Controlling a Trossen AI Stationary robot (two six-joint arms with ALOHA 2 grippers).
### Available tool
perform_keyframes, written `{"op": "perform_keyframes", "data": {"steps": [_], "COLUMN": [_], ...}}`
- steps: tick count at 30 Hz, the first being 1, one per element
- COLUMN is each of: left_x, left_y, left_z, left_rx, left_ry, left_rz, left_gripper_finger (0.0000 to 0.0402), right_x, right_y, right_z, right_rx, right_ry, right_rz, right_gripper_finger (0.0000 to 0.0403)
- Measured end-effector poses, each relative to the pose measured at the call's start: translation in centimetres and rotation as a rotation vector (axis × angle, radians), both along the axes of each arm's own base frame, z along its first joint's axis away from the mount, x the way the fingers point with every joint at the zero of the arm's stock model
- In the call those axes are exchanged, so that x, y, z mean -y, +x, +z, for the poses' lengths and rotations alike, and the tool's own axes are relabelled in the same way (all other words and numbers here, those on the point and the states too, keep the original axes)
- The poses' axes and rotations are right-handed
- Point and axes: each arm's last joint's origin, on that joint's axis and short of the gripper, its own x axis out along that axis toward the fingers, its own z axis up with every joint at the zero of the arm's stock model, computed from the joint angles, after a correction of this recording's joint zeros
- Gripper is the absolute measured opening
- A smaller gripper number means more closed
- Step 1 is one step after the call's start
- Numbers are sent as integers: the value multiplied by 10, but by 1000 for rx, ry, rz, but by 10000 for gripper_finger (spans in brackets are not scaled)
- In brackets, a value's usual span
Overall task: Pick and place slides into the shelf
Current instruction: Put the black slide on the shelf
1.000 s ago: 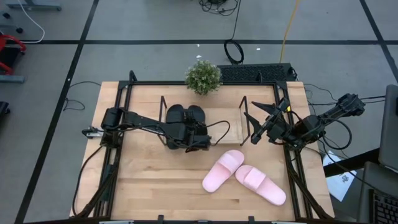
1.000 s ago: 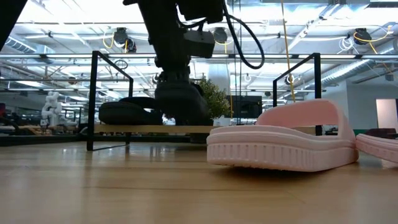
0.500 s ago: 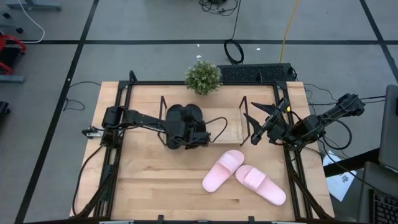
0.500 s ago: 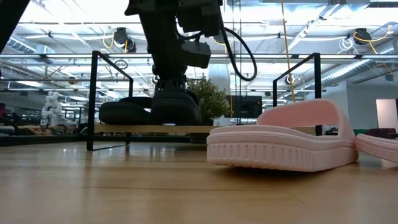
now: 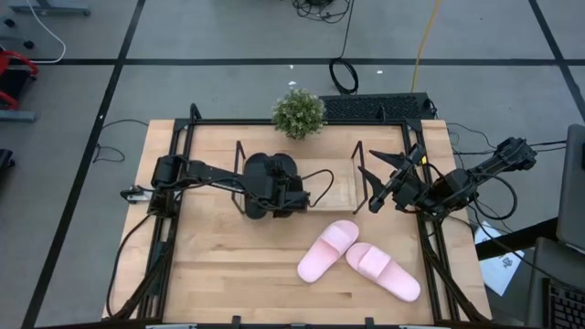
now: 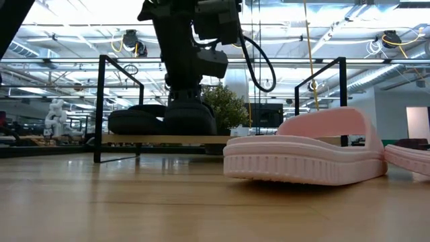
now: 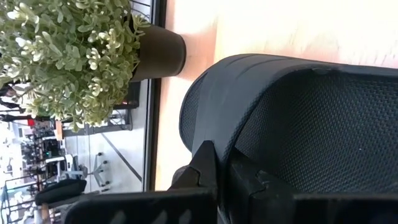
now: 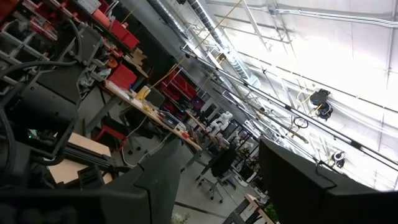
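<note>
The shelf (image 5: 335, 188) stands at the table's far middle, a wire frame on a wooden base (image 6: 282, 140). One black slide (image 5: 259, 172) lies on its left end. A second black slide (image 5: 282, 170) sits close beside it, with my left gripper (image 5: 277, 196) shut on it from the left. In the low view this slide (image 6: 189, 119) rests on the shelf's base. Two pink slides (image 5: 328, 249) (image 5: 384, 271) lie flat on the table near the shelf. My right gripper (image 5: 369, 188) hangs open, raised, by the shelf's right end, holding nothing. My left gripper holds the second black slide toward its far end, pinched by the strap's edge (image 7: 231, 144); its own fingers (image 7: 205, 167) hide the exact spot. It comes slanting down from the left. The slide sits on the shelf's base, sole down.
A potted plant (image 5: 299, 112) stands just behind the shelf. A black frame (image 5: 183, 137) edges the table. The shelf's right half is bare wood. Open tabletop lies near and left of the pink slides.
My left gripper has carried the second black slide a little toward the table's left and down. The slide now sits close against the first black slide on the shelf's base. The grip stays shut.
</note>
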Motion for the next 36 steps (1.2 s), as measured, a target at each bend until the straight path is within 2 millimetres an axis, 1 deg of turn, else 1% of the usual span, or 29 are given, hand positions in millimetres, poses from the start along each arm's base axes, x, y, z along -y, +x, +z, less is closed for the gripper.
{"op": "perform_keyframes", "data": {"steps": [9,16,19,28,36], "left_x": [-1,-1,-1,0,8], "left_y": [0,-4,-5,-5,-5], "left_z": [0,-12,-14,-14,-15], "left_rx": [4,2,5,17,13], "left_ry": [-5,-8,-4,-18,-19], "left_rz": [5,7,13,21,-3], "left_gripper_finger": [0,0,2,35,74], "right_x": [0,0,0,0,0], "right_y": [0,0,0,0,0], "right_z": [0,0,0,0,0], "right_rx": [-1,-1,-1,0,1], "right_ry": [0,0,0,2,3], "right_rz": [0,-1,-1,-1,-1], "right_gripper_finger": [205,205,205,205,205]}}
